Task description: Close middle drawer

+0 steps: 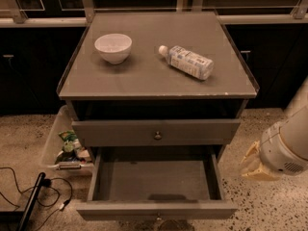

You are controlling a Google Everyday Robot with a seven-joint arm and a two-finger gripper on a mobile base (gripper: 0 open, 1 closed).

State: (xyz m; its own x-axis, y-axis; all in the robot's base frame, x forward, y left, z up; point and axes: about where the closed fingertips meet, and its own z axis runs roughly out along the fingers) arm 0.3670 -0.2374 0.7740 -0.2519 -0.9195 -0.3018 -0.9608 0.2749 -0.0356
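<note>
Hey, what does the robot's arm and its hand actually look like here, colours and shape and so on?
The arm is a thick, rounded white shell with a glossy finish and a small patch of dark dots, like a vent, near its end. The hand, low on the right beside the pulled-out drawer, is a pale yellowish cream, duller than the arm. No cables, sleeves or lettering show.

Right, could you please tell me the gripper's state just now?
Gripper: low, right of the pulled-out middle drawer; open or closed cannot be told.
</note>
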